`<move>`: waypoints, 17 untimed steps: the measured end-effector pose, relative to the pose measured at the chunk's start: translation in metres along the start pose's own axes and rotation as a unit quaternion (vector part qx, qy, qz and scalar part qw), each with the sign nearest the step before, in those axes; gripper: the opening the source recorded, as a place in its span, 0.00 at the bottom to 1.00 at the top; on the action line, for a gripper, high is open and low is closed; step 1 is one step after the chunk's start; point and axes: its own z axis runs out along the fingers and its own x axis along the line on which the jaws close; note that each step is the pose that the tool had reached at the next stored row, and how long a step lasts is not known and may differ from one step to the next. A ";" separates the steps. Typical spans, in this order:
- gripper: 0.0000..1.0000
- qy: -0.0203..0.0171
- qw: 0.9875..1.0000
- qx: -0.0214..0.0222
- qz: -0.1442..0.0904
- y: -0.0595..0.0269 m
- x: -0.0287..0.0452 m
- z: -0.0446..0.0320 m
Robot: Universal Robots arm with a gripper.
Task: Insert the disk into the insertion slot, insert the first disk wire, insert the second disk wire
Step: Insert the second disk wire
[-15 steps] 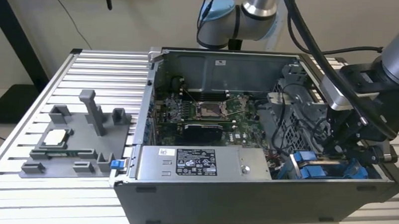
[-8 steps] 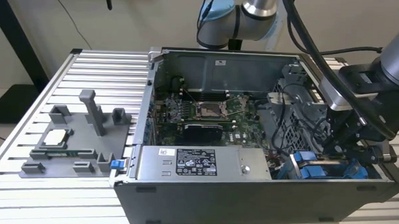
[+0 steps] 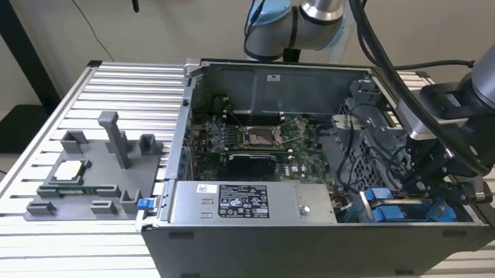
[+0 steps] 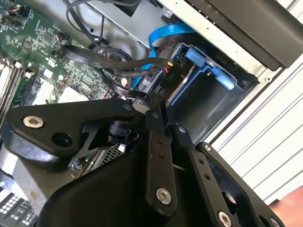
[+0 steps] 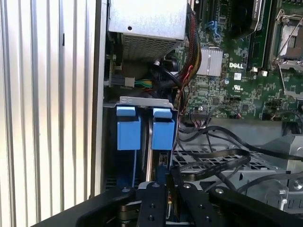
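Blue-fitted insertion slot point(image 5: 142, 127) sits at 12 o'clock of the claw point(image 5: 166, 182), which is pressed together on a black disk wire point(image 4: 113, 59). Misaligned connector could jam or bend.

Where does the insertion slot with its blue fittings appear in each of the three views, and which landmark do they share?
Exterior view: the insertion slot sits in the case's near corner, at the exterior view's right.
First wrist view: the insertion slot lies between the case wall and the perforated cage.
Second wrist view: the insertion slot lies beside the blue ribbon cable.
Shared landmark: the green motherboard.
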 end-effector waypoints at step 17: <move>0.00 0.001 1.000 0.007 0.015 -0.0009 -0.0014 0.0065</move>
